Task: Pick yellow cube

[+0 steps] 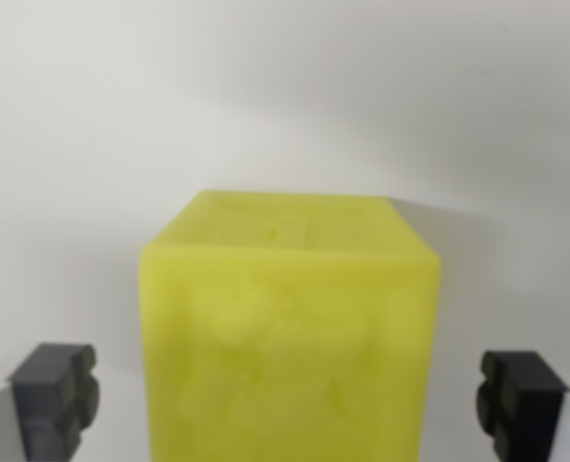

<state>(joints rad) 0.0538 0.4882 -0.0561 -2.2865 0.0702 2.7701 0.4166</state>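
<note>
Now we have the claw (287, 404) spread wide, one finger (54, 395) either side of the cube (290, 337) on the white counter (285, 96), neither touching. If we close off-centre, one finger may shove the cube askew.

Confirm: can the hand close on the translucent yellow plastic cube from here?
Probably yes. The translucent yellow plastic cube sits between the open hand's dark fingers, with clear gaps either side and nothing blocking.
</note>
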